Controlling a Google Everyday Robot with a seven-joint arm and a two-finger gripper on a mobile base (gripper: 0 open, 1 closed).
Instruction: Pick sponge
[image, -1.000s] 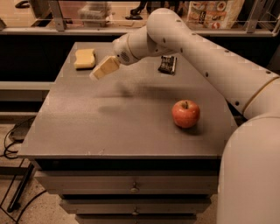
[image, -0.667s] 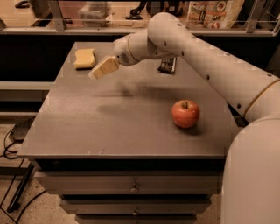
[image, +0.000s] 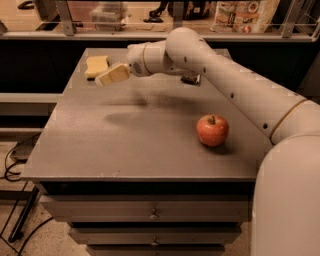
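Note:
The sponge (image: 96, 65) is a small yellow block with wavy sides, lying near the far left corner of the grey table (image: 135, 150). My gripper (image: 107, 77) hangs in the air just right of and in front of the sponge, pointing left toward it. Its pale cream fingers (image: 114, 74) show as one blocky shape. Nothing is in the gripper. My white arm reaches in from the right across the back of the table.
A red apple (image: 212, 130) sits on the right part of the table. A small dark wrapped packet (image: 190, 79) lies at the back, partly behind my arm. Drawers are below the table front. A shelf with goods runs behind the table.
The gripper has moved slightly left, closer to the sponge. The sponge, apple and packet have not moved.

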